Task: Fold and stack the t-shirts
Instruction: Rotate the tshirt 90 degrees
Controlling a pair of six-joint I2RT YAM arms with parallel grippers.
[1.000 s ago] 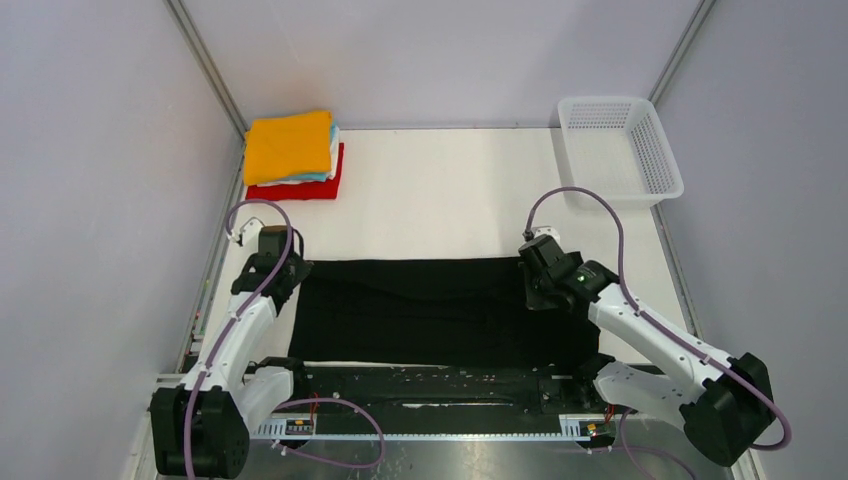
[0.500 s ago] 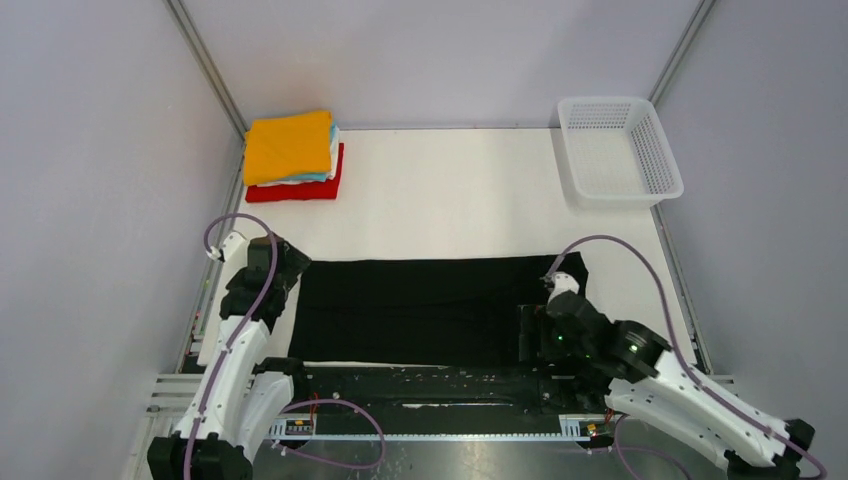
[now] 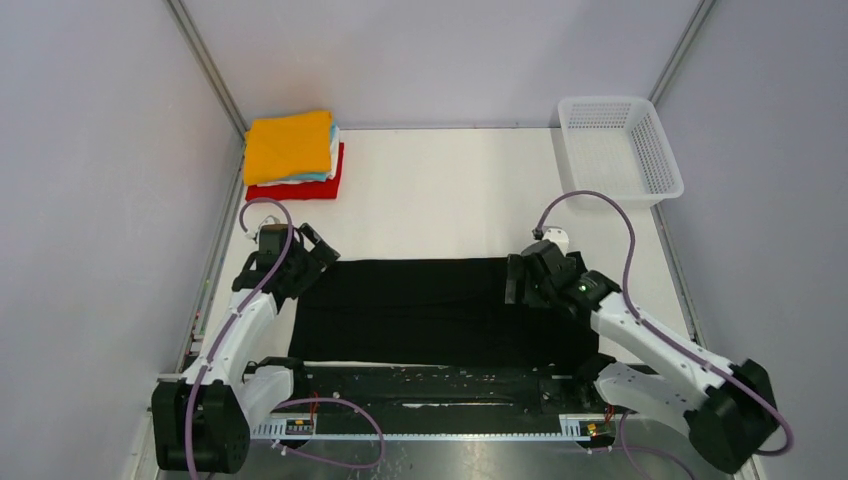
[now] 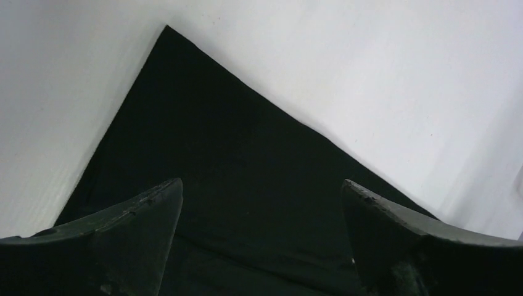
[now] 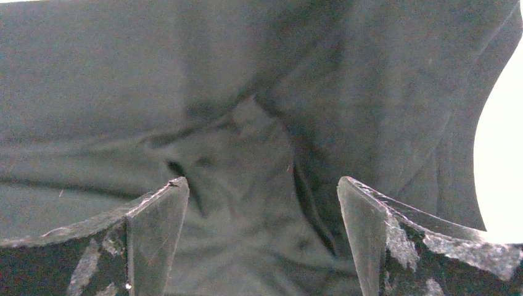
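Note:
A large black t-shirt [image 3: 430, 310] lies flat as a wide rectangle near the table's front. My left gripper [image 3: 318, 252] hovers open over its far left corner, and that corner [image 4: 169, 37] shows ahead of the empty left gripper [image 4: 262, 191]. My right gripper [image 3: 517, 280] hangs open over the shirt's far right part. In the right wrist view, wrinkled black cloth [image 5: 247, 135] lies below the empty right gripper [image 5: 262, 188]. Folded t-shirts are stacked at the far left: orange [image 3: 288, 145] on top, white and light blue edges [image 3: 334, 150], red [image 3: 300, 189] at the bottom.
A white plastic mesh basket [image 3: 655, 160] stands at the far right corner. Grey walls with metal posts close in the white table [image 3: 440, 190] on three sides. The arm bases and a black rail [image 3: 430, 385] run along the near edge.
Both grippers went from shut to open. The right arm swung toward the near edge and came back over the shirt's far right. The left gripper shifted a little right over the far left corner.

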